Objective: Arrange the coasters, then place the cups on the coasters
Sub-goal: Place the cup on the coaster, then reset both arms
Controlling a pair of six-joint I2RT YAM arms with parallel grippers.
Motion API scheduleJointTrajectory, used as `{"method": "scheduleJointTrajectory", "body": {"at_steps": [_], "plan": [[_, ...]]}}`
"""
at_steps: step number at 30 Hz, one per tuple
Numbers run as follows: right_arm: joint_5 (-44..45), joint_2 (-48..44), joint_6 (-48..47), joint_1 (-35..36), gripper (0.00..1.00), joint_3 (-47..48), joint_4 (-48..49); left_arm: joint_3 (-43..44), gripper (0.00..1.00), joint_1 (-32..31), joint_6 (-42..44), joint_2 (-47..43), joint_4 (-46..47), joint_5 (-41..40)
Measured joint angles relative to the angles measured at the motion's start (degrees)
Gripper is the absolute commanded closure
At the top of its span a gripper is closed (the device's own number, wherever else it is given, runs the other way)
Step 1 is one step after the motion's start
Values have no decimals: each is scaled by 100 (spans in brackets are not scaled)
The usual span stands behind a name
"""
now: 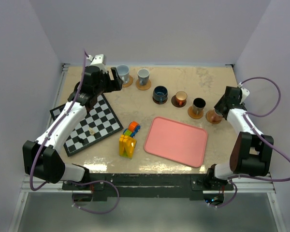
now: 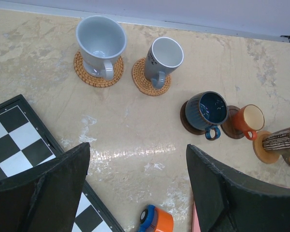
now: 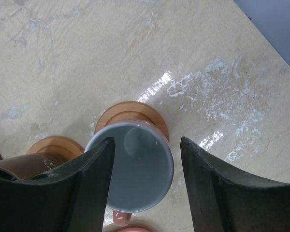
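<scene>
Six cups stand on six coasters in an arc across the back of the table. From the left they are a pale blue cup (image 2: 100, 41), a grey-white cup (image 2: 165, 55), a navy cup (image 2: 207, 110), an orange cup (image 2: 249, 120) and a black cup (image 2: 282, 140). The last cup (image 3: 140, 179), grey inside with a pink handle, sits on an orange-tan coaster (image 3: 130, 112). My right gripper (image 3: 146, 145) is open astride its rim, with a gap at the right finger. My left gripper (image 2: 137, 154) hangs open over bare table, nothing between its fingers.
A chessboard (image 1: 87, 123) lies at the front left under the left arm. Colourful toy blocks (image 1: 128, 140) sit mid-table beside a pink tray (image 1: 176, 141). An orange and blue toy (image 2: 157, 220) lies just below the left fingers.
</scene>
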Motion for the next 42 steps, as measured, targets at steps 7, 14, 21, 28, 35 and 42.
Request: {"method": "scheduleJointTrajectory", "body": {"at_steps": [7, 14, 21, 28, 35, 42], "plan": [[-4, -31, -22, 2, 51, 0, 37, -22, 15, 13, 2, -48, 2, 0], [-98, -31, -66, -2, 67, -48, 131, -107, 15, 20, 0, -190, -2, -4], [-210, -7, -197, -2, 82, -59, 210, -129, 15, 22, 0, -280, -4, -7], [-284, 35, -398, 0, 81, -59, 284, -129, 15, 20, 0, -315, -4, -17], [-310, 35, -586, 0, 59, -59, 372, -129, 15, 20, 0, -326, -7, -20], [-426, -243, -643, 2, 27, -59, 385, -131, 15, 20, 0, -326, -7, -20]]}}
